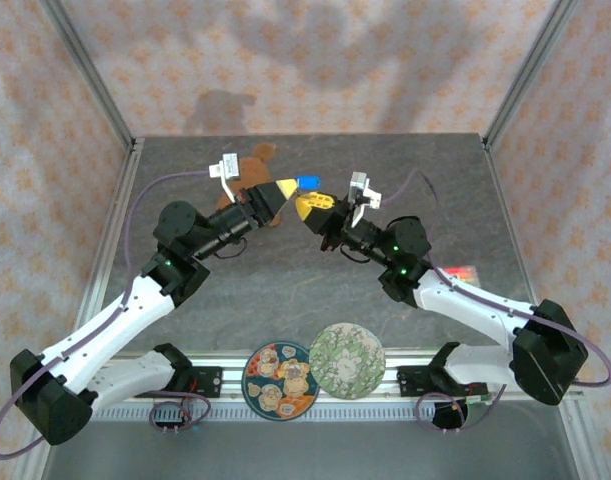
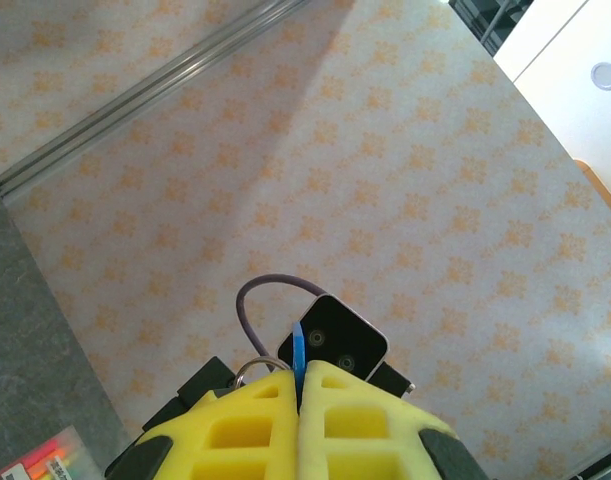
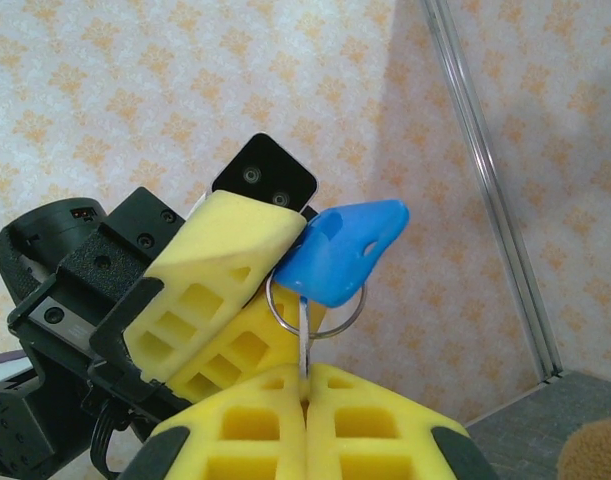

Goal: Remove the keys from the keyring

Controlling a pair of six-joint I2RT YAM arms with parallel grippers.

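Yellow foam pads mark both pincers in the top view, where we see them meeting tip to tip above the middle of the dark grey table (image 1: 285, 290). The left gripper (image 1: 288, 188) reaches in from the left with a blue-headed key (image 1: 307, 182) poking out at its tip. The right gripper (image 1: 307, 208) comes in from the right, just below that key. A brown plush toy (image 1: 265, 155) lies behind the left gripper. At the near edge sit a cartoon coaster (image 1: 280, 380) and a green-patterned coaster (image 1: 347, 360), side by side. A small colourful packet (image 1: 460, 271) lies beside the right arm.

From the left wrist we see that arm's two pads pressed together on the key's blue head, which shows as a thin blue edge in the seam. A bit of the metal keyring (image 2: 247, 368) curves out just left of it.

From the right wrist, the right gripper's pads are likewise pressed together, pinching a thin metal blade (image 3: 303, 345) that rises from the seam to the keyring. The ring passes through the blue head and hangs in the air between the two grippers. The left gripper's pads clamp the blue head from the left. Whether the blade belongs to the blue key or to a second key we cannot tell.
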